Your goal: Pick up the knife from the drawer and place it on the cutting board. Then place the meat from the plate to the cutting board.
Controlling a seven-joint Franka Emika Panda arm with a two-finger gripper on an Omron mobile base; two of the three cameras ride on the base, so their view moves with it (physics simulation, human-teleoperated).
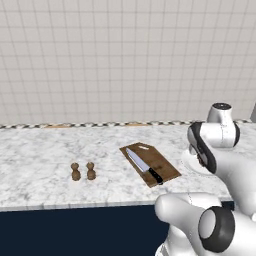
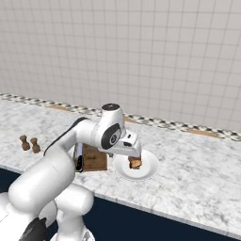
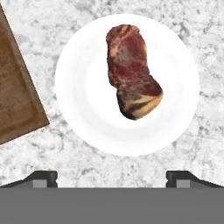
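Knife (image 1: 144, 167) on board (image 1: 150, 163), centre frame. End effector (image 3: 111, 177) jaws apart over meat (image 3: 131, 72) on plate (image 3: 78, 113) (lined up for grab).

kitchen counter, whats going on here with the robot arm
The knife already lies on the cutting board. The white arm has its hand open above the white plate, which sits on the marble counter beside the board. The meat is on the plate, not yet grasped. Two small brown shakers stand off to the side.
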